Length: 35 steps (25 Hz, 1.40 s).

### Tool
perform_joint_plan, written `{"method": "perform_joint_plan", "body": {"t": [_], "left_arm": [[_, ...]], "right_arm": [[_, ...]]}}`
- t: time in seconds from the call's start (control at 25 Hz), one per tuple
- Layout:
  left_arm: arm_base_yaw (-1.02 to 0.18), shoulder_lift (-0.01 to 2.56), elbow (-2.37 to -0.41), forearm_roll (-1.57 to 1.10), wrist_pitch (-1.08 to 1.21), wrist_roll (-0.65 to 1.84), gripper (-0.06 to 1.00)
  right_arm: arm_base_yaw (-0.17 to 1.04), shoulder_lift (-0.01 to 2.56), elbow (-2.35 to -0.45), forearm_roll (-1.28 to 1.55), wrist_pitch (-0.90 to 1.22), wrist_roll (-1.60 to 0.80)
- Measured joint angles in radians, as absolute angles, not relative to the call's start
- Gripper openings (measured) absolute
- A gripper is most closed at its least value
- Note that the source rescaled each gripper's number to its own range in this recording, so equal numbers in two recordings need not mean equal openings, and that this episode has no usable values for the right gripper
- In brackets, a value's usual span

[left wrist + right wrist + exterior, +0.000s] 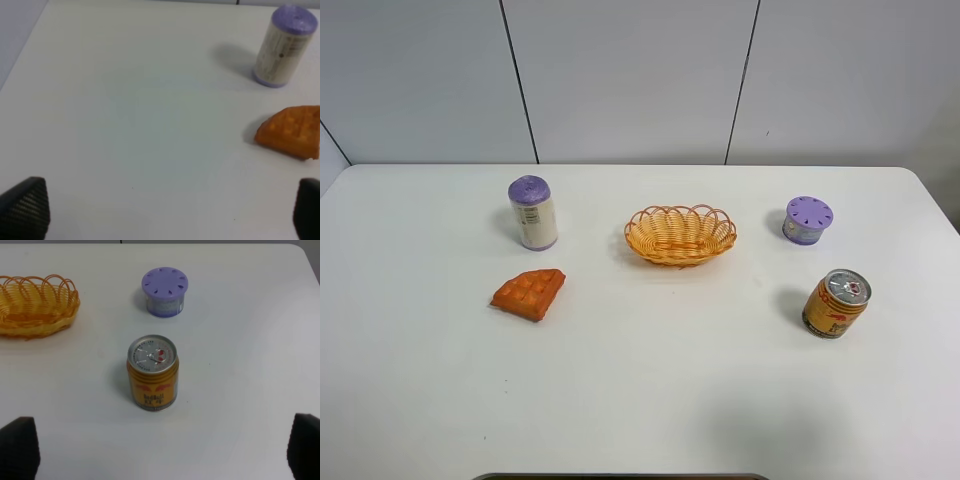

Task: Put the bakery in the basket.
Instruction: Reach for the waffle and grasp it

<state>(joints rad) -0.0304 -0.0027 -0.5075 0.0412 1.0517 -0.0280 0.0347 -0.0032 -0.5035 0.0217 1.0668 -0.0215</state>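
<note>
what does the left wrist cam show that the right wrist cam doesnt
Only the left wrist view: the waffle wedge, a tall white canister with a purple lid, and the left gripper, jaws wide apart and empty.
Only the right wrist view: the wicker basket, a Red Bull can, a short tub with a slotted purple lid, and the right gripper, also open and empty.
Both: the white table.

It looks like a robotics test lab: a plain white rectangular tabletop (pixel 640 400) set against a seamed, pale grey panelled wall (pixel 620 80).
</note>
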Motion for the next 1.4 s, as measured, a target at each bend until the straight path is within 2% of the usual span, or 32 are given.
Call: {"method": "perform_joint_plan", "body": {"t": [1.2, 1.4], "left_arm": [[-0.03, -0.002, -0.508, 0.041, 1.052, -0.028, 1.0], [-0.03, 0.092, -0.54, 0.041, 1.054, -0.028, 1.0]], "right_arm": [[0.035, -0.003, -0.504, 0.022, 1.067, -0.022], [0.035, -0.003, -0.504, 0.022, 1.067, -0.022]]}}
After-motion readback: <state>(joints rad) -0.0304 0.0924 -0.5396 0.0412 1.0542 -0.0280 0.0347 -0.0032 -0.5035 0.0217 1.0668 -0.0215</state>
